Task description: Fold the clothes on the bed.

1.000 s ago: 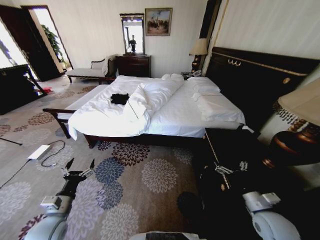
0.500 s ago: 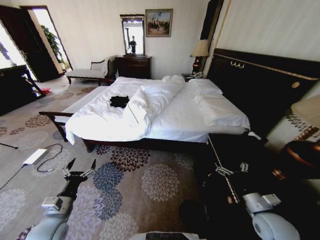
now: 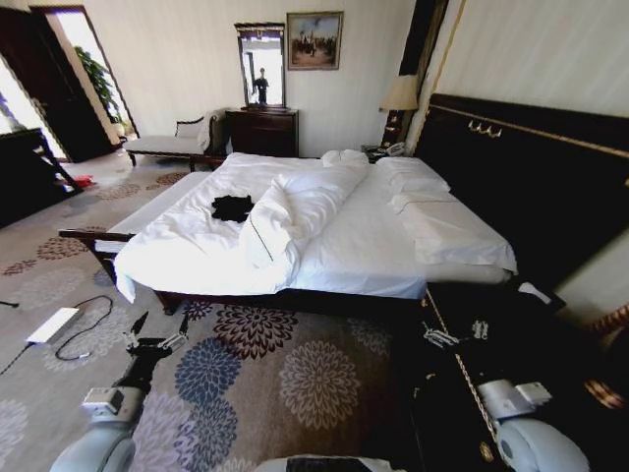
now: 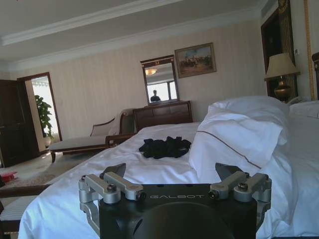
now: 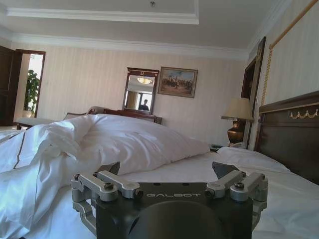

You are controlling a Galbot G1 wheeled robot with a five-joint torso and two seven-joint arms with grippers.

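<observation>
The big bed [image 3: 344, 236] with its white duvet, white pillows and tall dark wooden headboard takes up the middle of the room. The small black cotton T-shirt [image 3: 233, 207] lies crumpled in a heap on top of the duvet, on the half of the bed away from the headboard and close to the bunched-up fold of duvet [image 3: 285, 211] that runs across the mattress. In the left wrist view the same dark heap [image 4: 165, 147] sits on the flat white cover just beside that puffed fold — no lettering can be made out on it.

The robot stands on the flower-patterned carpet [image 3: 295, 364] at the side of the bed, well apart from the shirt. Its left gripper [image 3: 154, 326] hangs low over the carpet, short of the mattress edge, fingers spread wide and holding nothing; the left wrist view shows the two finger links [image 4: 110, 185] set far apart with the bed beyond them. The right gripper [image 3: 453, 332] is held over the dark wooden nightstand [image 3: 491, 324] beside the headboard, and its fingers are likewise spread and empty — the right wrist view shows them [image 5: 104, 185] parted, with the mound of duvet and a pillow ahead.

Against the far wall stand a dark wooden dresser [image 3: 261, 130] with a mirror [image 3: 260, 65], a framed painting [image 3: 314, 40] and a narrow white-cushioned bench with dark legs [image 3: 167, 146]. An unlit table lamp [image 3: 399, 95] stands past the headboard. A white box with a dark cable [image 3: 54, 324] lies on the carpet to the robot's left.
</observation>
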